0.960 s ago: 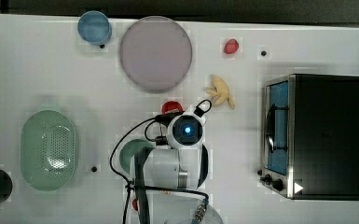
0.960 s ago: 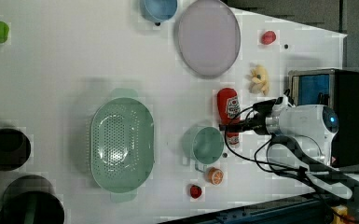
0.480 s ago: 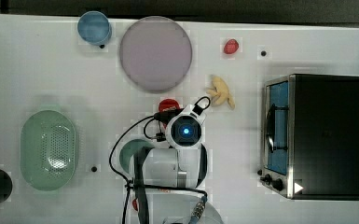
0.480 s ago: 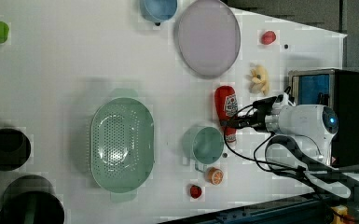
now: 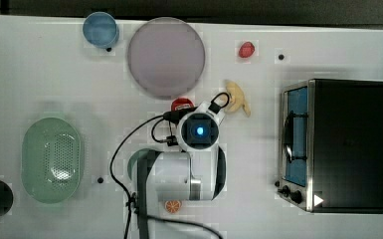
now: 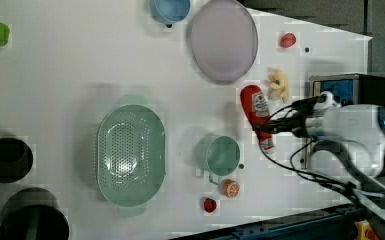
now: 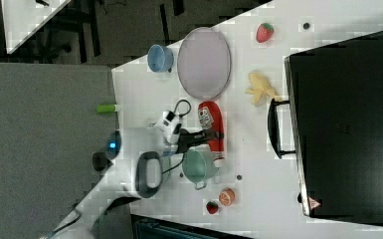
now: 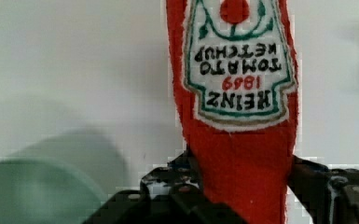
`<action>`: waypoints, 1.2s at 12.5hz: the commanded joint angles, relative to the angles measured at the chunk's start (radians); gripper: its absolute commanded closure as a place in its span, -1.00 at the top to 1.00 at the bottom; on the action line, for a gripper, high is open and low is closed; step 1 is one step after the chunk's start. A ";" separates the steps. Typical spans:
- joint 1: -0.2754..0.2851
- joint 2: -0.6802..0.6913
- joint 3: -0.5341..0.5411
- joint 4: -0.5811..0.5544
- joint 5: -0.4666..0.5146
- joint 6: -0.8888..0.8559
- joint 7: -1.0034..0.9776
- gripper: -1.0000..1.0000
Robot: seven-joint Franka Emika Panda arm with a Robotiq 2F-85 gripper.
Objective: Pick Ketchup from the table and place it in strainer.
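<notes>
Clamped between the black fingers of the gripper is the lower body of the ketchup, with a pad pressed against each side in the wrist view. The bottle is seen just beside the green cup, on the left view's right of it, below the lilac plate. Its surface appears soft and fuzzy, like red felt, and a white shield-shaped label edged in green is stitched on it; "HEINZ", "1869" and "TOMATO KETCHUP" can be read there, upside down in the wrist view.

On the white table, a boxy black and metal oven with a glass door is set at the top view's right. The strainer, a pale green oval basket with a perforated bottom, is placed well apart at the top view's left, and nothing is held in it. The round, flat plate, the blue cup and the green cup are likewise unfilled.
</notes>
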 commanded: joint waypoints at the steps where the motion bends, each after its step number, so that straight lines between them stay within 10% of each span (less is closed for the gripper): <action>1: 0.005 -0.162 0.029 0.134 -0.001 -0.227 -0.016 0.20; 6: 0.021 -0.237 0.118 0.330 0.044 -0.586 0.053 0.20; 15: 0.086 -0.161 0.491 0.357 0.074 -0.515 0.705 0.20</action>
